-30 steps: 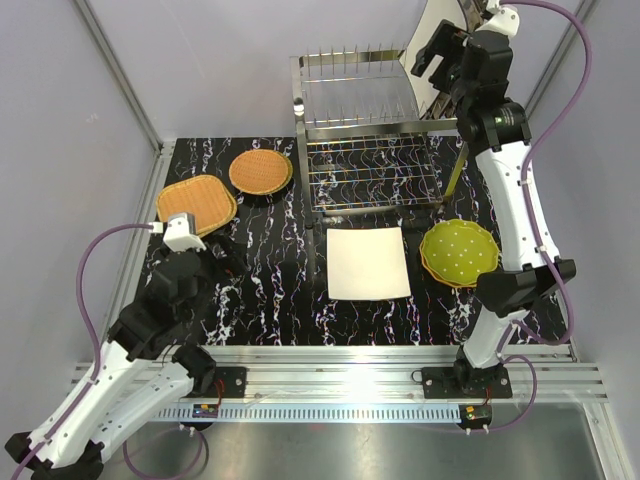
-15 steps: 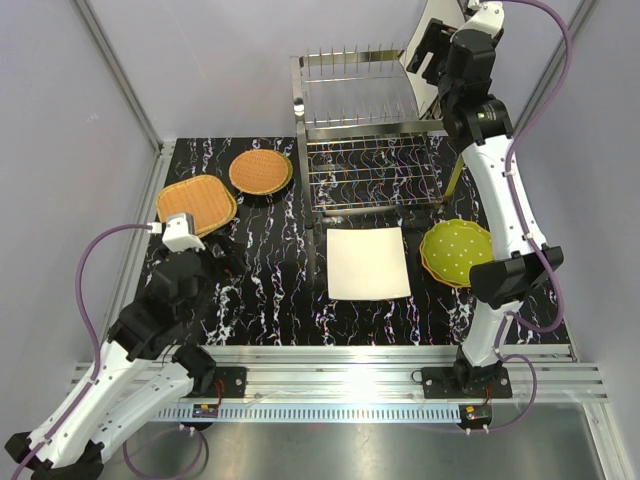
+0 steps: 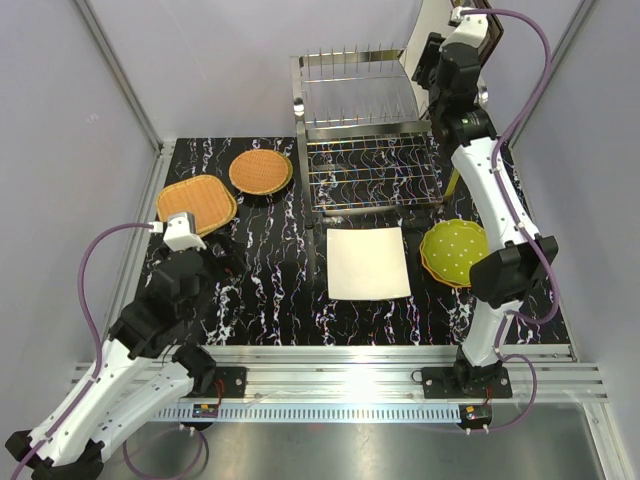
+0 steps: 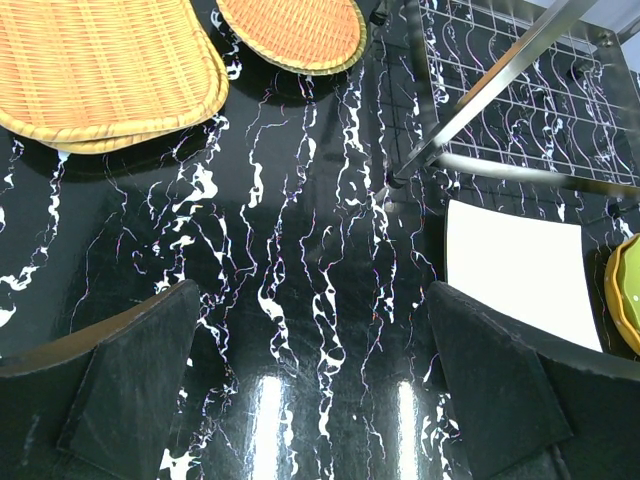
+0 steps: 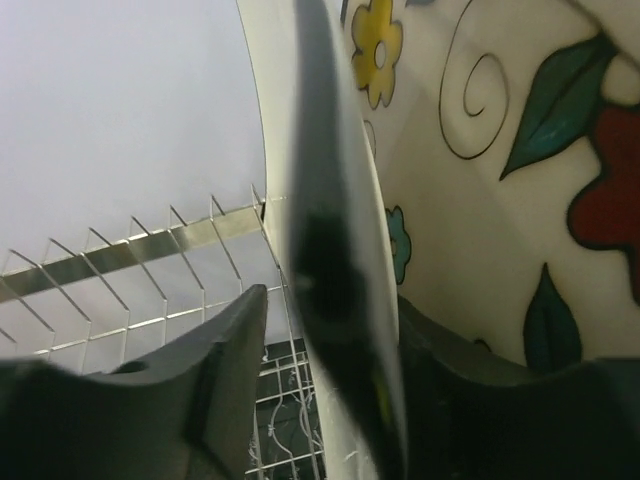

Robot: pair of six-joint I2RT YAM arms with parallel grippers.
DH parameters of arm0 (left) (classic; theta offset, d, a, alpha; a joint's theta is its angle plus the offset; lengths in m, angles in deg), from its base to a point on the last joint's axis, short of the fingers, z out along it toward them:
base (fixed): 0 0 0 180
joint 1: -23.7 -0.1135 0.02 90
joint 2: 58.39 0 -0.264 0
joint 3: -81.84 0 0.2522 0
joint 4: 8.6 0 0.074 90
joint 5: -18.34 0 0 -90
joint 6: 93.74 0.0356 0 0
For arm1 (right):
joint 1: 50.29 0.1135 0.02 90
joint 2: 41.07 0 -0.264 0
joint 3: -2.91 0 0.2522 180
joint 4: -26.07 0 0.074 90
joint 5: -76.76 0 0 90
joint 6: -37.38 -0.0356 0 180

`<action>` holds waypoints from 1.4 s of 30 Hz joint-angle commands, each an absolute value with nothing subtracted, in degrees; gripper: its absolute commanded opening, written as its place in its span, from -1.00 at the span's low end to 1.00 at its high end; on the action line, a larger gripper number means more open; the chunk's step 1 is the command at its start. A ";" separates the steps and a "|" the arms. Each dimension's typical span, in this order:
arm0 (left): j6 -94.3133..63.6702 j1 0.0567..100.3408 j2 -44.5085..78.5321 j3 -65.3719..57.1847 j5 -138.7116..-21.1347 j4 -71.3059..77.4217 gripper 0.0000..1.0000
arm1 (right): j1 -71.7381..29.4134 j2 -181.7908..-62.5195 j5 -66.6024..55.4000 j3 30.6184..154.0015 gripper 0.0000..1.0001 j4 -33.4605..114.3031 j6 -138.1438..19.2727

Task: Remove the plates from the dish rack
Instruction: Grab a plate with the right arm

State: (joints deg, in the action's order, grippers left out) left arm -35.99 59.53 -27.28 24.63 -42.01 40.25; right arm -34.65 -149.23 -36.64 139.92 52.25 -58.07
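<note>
The flower-patterned plate stands on edge at the right end of the dish rack's top tier. In the right wrist view its painted face fills the right side. My right gripper is open; its jaws straddle the plate's rim, with a gap on the left side. On the table lie a squarish orange woven plate, a round orange woven plate, a cream square plate and a lime-green dotted plate. My left gripper is open and empty well above the table.
The rack's upright prongs show left of the flower plate. In the left wrist view the woven plates lie far left, a rack leg crosses at upper right, and the cream plate lies right. Grey walls close in both sides.
My right arm has swung left and in toward the rack's right end, bringing its jaws round the flower plate's rim. The left arm has not moved.
</note>
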 commanded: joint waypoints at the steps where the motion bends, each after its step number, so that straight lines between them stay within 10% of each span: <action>1: -36.53 59.38 -27.81 23.52 -40.11 39.18 0.98 | -35.61 -147.78 -36.98 137.09 0.00 47.39 -55.79; 16: -36.88 59.30 -27.99 21.67 -40.90 39.88 0.98 | -35.79 -141.45 -29.95 127.77 -0.98 29.82 -47.97; 42: -38.46 59.38 -29.57 20.44 -42.75 39.97 0.98 | -37.02 -142.76 -26.25 139.19 -1.00 22.78 -45.33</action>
State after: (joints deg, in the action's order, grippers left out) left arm -37.87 59.49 -28.81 22.78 -42.54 41.67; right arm -36.57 -145.19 -27.68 132.90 38.74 -44.87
